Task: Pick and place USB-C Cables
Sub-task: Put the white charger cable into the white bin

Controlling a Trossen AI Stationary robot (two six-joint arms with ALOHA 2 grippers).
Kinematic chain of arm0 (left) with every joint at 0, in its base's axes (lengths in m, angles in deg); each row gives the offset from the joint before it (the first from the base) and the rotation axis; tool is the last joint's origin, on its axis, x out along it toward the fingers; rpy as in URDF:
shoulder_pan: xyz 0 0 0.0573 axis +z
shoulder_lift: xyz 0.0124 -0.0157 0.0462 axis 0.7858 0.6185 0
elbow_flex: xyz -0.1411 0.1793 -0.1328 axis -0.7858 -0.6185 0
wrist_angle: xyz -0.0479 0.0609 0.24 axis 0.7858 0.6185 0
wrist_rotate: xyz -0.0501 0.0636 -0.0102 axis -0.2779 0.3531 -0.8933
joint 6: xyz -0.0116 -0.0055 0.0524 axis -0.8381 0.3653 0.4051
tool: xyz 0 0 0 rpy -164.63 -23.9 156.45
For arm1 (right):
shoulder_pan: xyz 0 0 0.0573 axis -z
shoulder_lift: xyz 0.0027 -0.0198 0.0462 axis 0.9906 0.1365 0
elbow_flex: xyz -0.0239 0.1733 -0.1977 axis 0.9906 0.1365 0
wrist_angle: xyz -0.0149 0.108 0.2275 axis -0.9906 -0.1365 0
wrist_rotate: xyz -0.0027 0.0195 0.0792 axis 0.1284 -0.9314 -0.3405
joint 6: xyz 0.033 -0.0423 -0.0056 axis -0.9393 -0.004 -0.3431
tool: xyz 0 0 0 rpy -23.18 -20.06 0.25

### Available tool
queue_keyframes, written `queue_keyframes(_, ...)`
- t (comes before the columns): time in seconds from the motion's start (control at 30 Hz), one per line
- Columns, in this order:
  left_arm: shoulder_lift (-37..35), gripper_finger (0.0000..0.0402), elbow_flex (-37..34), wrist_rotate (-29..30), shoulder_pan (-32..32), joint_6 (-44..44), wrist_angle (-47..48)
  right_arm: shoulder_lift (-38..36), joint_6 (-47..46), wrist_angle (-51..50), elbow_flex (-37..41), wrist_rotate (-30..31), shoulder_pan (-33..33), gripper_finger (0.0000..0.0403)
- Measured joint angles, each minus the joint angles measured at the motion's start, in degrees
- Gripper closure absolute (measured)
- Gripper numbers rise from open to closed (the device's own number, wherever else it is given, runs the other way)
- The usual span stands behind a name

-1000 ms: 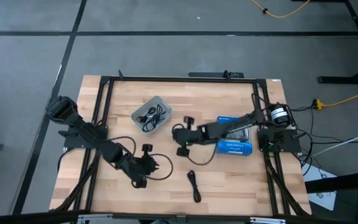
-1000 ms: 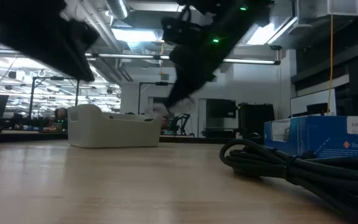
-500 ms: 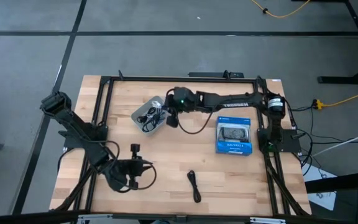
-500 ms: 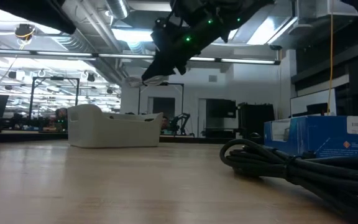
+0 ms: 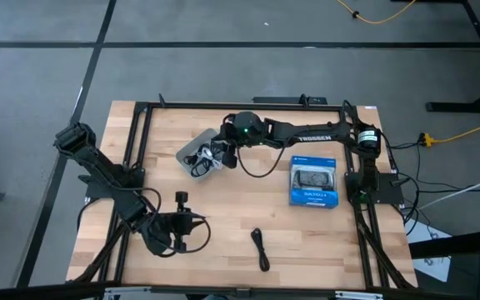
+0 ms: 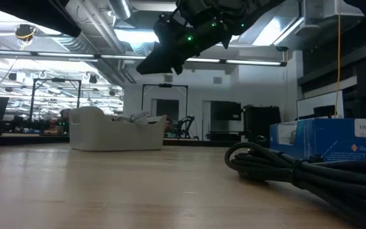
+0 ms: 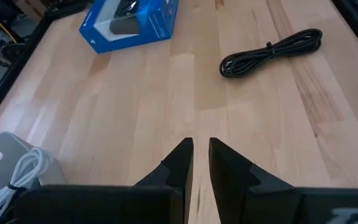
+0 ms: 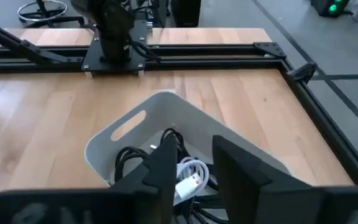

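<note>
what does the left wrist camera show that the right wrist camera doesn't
Only the left wrist view shows the blue box, the coiled black cable lying loose on the table, and the left gripper with its fingers close together over bare wood.

Only the right wrist view shows the inside of the grey tray, with black cables in it, and the right gripper above it with a gap between its fingers.

Both show the wooden table, the tray and a white cable in it.

In the high view, the tray [image 5: 197, 147] with coiled cables [image 5: 200, 158] sits upper left of centre on the counter [image 5: 223, 217], the box [image 5: 313, 184] right, one cable [image 5: 260, 248] lower centre.
</note>
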Motion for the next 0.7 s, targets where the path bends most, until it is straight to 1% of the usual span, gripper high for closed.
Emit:
queue_keyframes(0.1, 0.00, 0.0356, 0.00, 0.00, -0.02, -0.08, 0.00, -1.06, -3.68, -2.75, -0.07, -2.40, 0.04, 0.0288)
queue_keyframes(0.17, 0.00, 0.0356, 0.00, -0.04, -0.04, -1.17, 0.00, -2.53, -5.80, -7.27, -1.23, -6.25, 0.00, 0.0287)
queue_keyframes(0.3, 0.02, 0.0357, 0.00, -0.04, -0.02, -2.54, 0.00, -5.11, -6.05, -18.18, -2.63, -12.43, -0.84, 0.0290)
queue_keyframes(0.4, 0.02, 0.0356, 0.00, -0.04, -0.04, -2.60, 0.02, -4.92, -5.85, -25.45, -2.42, -12.24, -2.65, 0.0293)
queue_keyframes(0.43, 0.02, 0.0357, 0.00, -0.04, -0.04, -2.60, 0.00, -4.54, -5.84, -26.23, -1.89, -11.61, -3.50, 0.0294)
queue_keyframes(0.5, 0.02, 0.0356, 0.00, -0.06, -0.02, -2.60, 0.09, -3.76, -5.62, -24.31, 0.06, -9.78, -5.30, 0.0296)
queue_keyframes(0.57, 0.02, 0.0357, 0.00, -0.06, -0.02, -2.61, 0.05, -2.70, -4.82, -20.14, 2.22, -8.77, -6.84, 0.0296)
queue_keyframes(0.63, 0.02, 0.0356, 0.00, -0.09, -0.02, -2.63, 0.10, -1.76, -4.22, -15.64, 3.14, -8.00, -7.98, 0.0297)
queue_keyframes(0.7, 0.02, 0.0356, 0.00, -0.09, -0.02, -2.84, 0.04, -0.82, -4.19, -13.46, 3.18, -6.71, -8.49, 0.0297)
